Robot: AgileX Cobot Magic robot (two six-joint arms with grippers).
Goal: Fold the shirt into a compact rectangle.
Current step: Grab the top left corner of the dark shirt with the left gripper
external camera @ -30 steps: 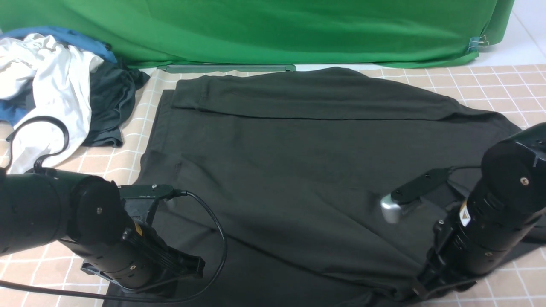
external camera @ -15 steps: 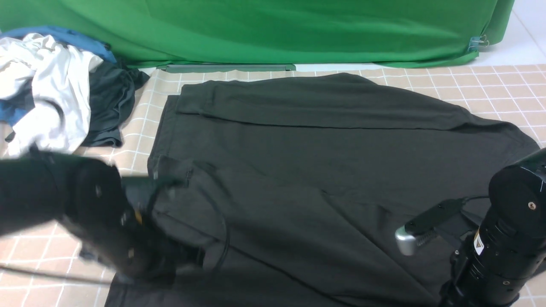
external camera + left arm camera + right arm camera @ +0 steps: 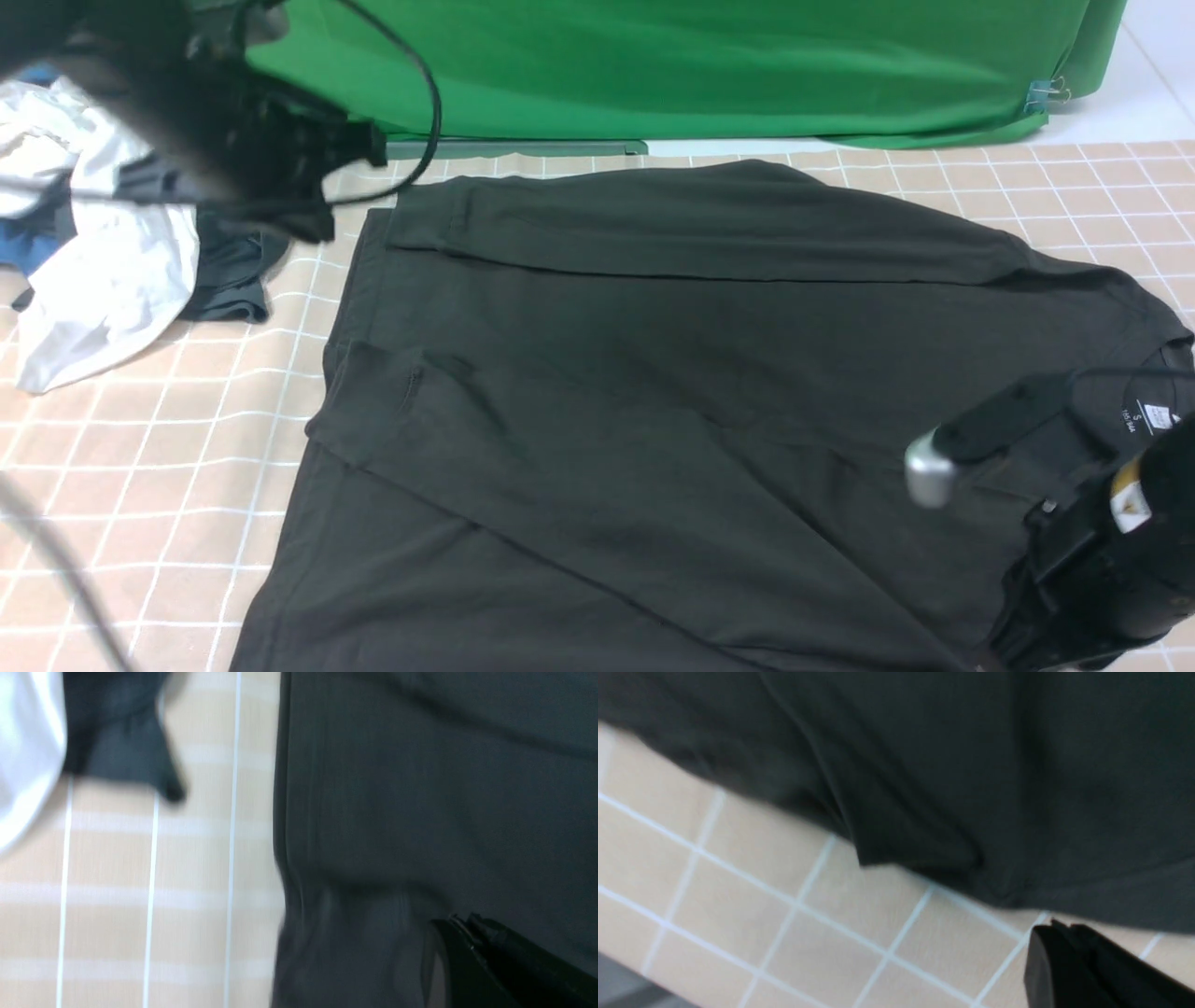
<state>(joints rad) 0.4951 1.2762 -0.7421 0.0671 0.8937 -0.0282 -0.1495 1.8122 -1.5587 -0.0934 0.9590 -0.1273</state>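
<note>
Left arm [image 3: 177, 103], upper left of frame: blurred black housing, looping black cable [image 3: 432, 103]. Right arm [image 3: 1102, 579], lower right: black casing, yellow-and-white label [image 3: 1127, 485], silver-tipped black camera bar [image 3: 1004, 425].

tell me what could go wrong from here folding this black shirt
1. The folded-in sleeve lies slanted and creased across the shirt. Folding over it would likely give a lopsided shape rather than a neat rectangle.
2. The left arm and its cable are close above the white garment in the side pile. They could snag it and drag it onto the shirt.
</note>
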